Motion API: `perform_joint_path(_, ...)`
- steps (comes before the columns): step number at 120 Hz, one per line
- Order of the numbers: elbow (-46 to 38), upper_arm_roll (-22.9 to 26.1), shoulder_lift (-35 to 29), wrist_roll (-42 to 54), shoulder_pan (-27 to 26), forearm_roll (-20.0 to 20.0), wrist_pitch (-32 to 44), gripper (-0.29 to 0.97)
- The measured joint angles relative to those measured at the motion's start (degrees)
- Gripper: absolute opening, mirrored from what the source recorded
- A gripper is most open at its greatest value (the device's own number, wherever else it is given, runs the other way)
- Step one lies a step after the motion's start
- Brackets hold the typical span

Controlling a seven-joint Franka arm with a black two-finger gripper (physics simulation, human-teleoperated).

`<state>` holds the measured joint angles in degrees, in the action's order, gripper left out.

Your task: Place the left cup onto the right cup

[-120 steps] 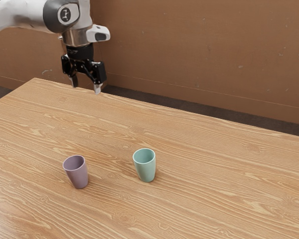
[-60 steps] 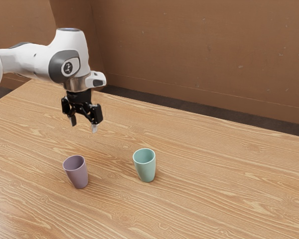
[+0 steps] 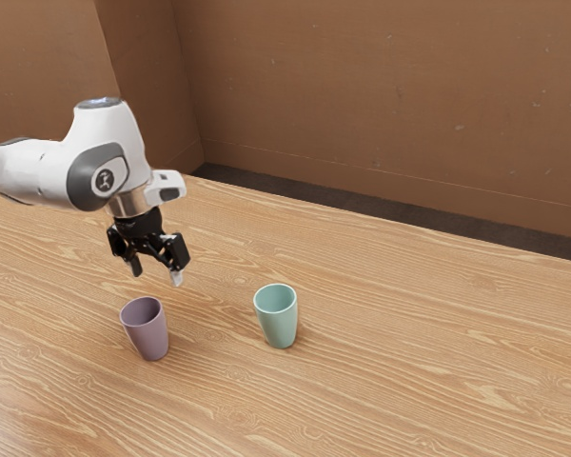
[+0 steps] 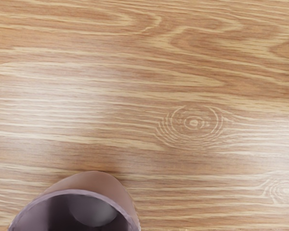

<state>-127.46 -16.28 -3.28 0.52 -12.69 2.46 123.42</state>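
Two cups stand upright on the wooden table (image 3: 428, 324), and my claw (image 3: 157, 274) hovers over the purple cup (image 3: 146, 327) with clear air between them, nothing touching. The claw points straight down at the tabletop. Its two black fingers are spread wide and it has hold of nothing.

In the exterior view the purple cup sits directly below the claw, mouth up, close under the fingertips. The teal cup (image 3: 276, 315) stands lower than the claw and off toward the exterior view's right of it, also mouth up. It is near the purple cup but apart from it, with a strip of bare wood between the two.

My white arm (image 3: 67, 171) reaches in from the exterior view's left and bends down into the claw. A brown wall (image 3: 381, 86) rises beyond the far edge of the table, behind the claw.

In the wrist view the purple cup (image 4: 74, 204) shows its open rim just under my hand, so I look down into its hollow. Beyond it lies plain wood grain with a ringed knot (image 4: 192, 123) — well clear of the cup.
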Motion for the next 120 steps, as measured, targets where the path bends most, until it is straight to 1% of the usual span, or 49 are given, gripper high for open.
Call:
perform_joint_path(19, -3.52, 1.57, -1.68, -1.46, -0.71, 0.06, 1.14, 0.66)
perform_joint_path(41, -6.76, 1.86, -3.12, -2.97, -0.23, 0.08, 1.89, 0.66)
perform_joint_path(87, -8.95, 1.78, -2.87, -4.95, 2.09, 0.15, 2.84, 0.66)
perform_joint_path(120, -8.63, 1.81, -2.15, -5.74, 2.01, -0.3, 4.89, 0.66)
